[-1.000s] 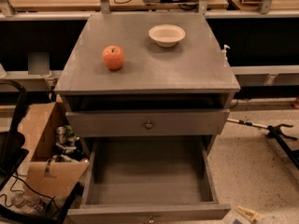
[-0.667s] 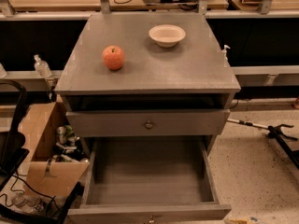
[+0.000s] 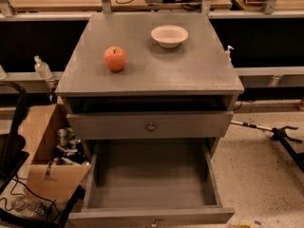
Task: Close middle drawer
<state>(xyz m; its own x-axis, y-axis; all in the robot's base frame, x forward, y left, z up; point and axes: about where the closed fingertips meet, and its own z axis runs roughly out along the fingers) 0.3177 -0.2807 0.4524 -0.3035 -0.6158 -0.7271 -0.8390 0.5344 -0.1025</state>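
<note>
End effector: not in frame, so I can't tell its position, but it's pressed together.

Middle drawer [image 3: 151,179]: pulled far out, below and well forward of the counter's [image 3: 152,77] front edge. It's empty, with the floor panel fully exposed. Not yet closed, full travel to go.

Likely risks:
- An off-centre push on the front panel [image 3: 152,216] could rack the wide box and bind it on its sides. A contact near mid-width looks safer.
- The top drawer [image 3: 199,125] sits a little open, with a dark gap under the counter's front edge. Its front overhangs the path, so a high approach could clip it or its knob [image 3: 151,126].
- A hard shove would jolt the cabinet. The apple [image 3: 115,58], toward the front-left corner, is round and could roll off. The bowl [image 3: 169,35], nearer the rear edge and right of centre, has a flat base and is less of a worry.
- The cardboard box [image 3: 54,184] stands just beside the drawer's left wall. A flap may snag the drawer or get pinched.

Materials and shapes:
- Cabinet and drawers: grey painted wood, matte, faint grain, square edges. The drawer front is low and flat, so it gives little face to push on.
- Knob: small, round, metal.
- Apple: smooth, orange-red.
- Bowl: shallow, pale, plain, looks light.
- Box: soft brown card.
</note>
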